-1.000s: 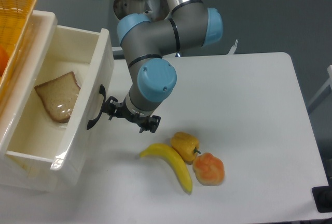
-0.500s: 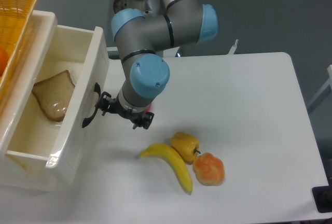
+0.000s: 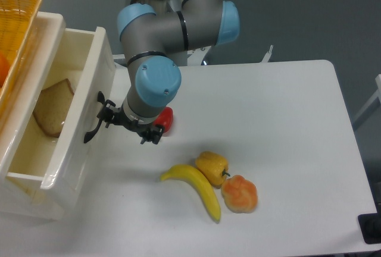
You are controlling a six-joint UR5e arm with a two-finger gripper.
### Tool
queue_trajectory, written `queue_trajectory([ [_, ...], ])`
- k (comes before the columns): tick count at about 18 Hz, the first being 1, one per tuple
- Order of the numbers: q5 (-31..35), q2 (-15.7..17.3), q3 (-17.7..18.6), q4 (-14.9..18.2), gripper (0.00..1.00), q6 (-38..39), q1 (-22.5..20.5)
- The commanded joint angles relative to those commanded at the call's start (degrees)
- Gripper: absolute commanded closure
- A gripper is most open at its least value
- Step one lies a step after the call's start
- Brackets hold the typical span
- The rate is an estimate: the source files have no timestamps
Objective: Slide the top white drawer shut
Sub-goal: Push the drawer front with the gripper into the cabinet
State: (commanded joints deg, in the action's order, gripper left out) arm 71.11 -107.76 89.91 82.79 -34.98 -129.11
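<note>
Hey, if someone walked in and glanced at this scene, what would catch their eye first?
Probably the grey and blue robot arm reaching down at centre left, its gripper right at the black handle of the top white drawer, which stands partly open with a slice of bread inside. Next would be the bright fruit on the white table: a banana, a yellow pepper and an orange piece.

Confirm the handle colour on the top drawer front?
Black. The curved handle on the top white drawer stands out clearly against the glossy front in the fixed camera view.
</note>
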Motion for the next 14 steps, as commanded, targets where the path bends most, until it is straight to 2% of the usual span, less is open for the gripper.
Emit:
queue_trajectory([
  [4, -0.79, 0.97, 0.00, 0.09, 0.00, 1.05, 0.87],
  [14, -0.88, 0.97, 0.00, -0.18, 0.00, 3.34, 3.43],
])
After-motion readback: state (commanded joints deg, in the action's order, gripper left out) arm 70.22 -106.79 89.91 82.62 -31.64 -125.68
